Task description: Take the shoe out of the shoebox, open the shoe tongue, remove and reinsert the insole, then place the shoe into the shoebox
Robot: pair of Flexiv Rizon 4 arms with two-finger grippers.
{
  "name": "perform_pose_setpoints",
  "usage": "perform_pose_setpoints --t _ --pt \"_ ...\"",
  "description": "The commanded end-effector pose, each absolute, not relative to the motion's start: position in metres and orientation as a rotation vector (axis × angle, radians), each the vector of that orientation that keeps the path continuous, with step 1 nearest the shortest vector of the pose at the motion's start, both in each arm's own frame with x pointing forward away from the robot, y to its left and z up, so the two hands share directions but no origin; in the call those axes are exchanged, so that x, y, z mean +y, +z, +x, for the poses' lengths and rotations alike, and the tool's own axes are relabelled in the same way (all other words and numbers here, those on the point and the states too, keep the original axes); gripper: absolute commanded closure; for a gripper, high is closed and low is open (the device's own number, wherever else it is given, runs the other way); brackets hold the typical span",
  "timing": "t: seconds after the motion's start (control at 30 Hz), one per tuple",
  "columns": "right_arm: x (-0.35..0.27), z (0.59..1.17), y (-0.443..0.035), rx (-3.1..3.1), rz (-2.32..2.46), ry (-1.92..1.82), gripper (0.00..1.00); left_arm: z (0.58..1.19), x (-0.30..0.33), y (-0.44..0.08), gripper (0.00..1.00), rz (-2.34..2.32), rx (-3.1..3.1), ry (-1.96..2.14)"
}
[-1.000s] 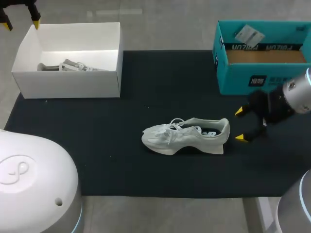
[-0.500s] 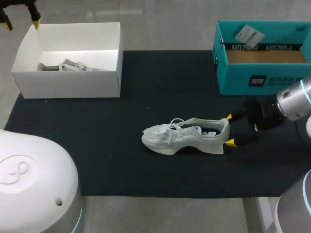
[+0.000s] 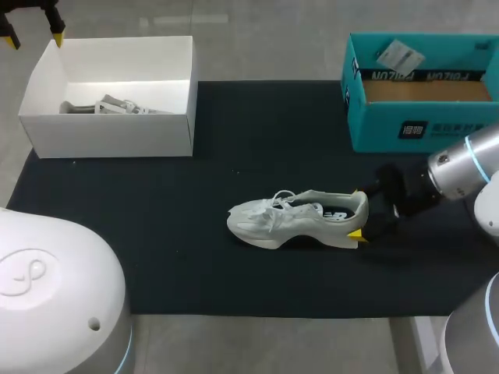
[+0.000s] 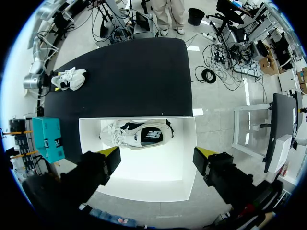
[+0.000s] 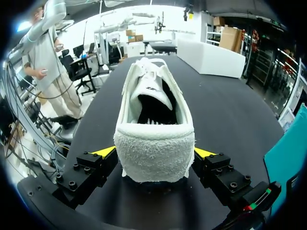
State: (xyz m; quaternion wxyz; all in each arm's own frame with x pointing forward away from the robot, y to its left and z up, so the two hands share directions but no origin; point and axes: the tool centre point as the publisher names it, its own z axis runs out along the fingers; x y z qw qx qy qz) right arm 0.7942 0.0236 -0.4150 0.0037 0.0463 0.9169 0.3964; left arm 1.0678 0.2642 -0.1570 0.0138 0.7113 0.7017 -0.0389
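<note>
A white sneaker (image 3: 300, 218) lies on its sole in the middle of the black mat (image 3: 234, 148), toe pointing left. My right gripper (image 3: 356, 213) is open at its heel, one yellow tip on each side. In the right wrist view the fuzzy heel (image 5: 154, 158) fills the gap between the fingers (image 5: 106, 152), and I cannot tell if they touch it. The white shoebox (image 3: 109, 128) stands at the back left with a second white sneaker (image 3: 117, 105) inside. My left gripper (image 3: 33, 37) hangs open above the box's far left corner, and its wrist view looks down on the boxed sneaker (image 4: 136, 135).
A teal cardboard box (image 3: 421, 93) stands open at the back right, close behind my right arm. The mat's edges run near the table's front and sides. Bare mat lies between the white shoebox and the sneaker.
My right gripper has moved down and left until its open fingers straddle the sneaker's heel. The sneaker and my left arm have not moved.
</note>
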Motion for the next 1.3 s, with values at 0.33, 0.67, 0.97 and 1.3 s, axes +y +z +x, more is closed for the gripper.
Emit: perform_pose_setpoints --t 0.33,0.67,0.97,1.3 --pt "0.037 0.802 -0.438 2.912 0.151 1.244 0.92 1.068 0.264 -0.157 0.00 2.216 2.185 -0.120" --pt "0.038 0.801 -0.440 2.920 0.156 1.241 1.00 1.068 0.264 -0.157 0.00 2.216 2.185 -0.120" --pt "0.038 0.801 -0.440 2.920 0.156 1.241 1.00 1.068 0.264 -0.157 0.00 2.216 2.185 -0.120" --pt "0.038 0.801 -0.440 2.920 0.156 1.241 1.00 1.068 0.264 -0.157 0.00 2.216 2.185 -0.120"
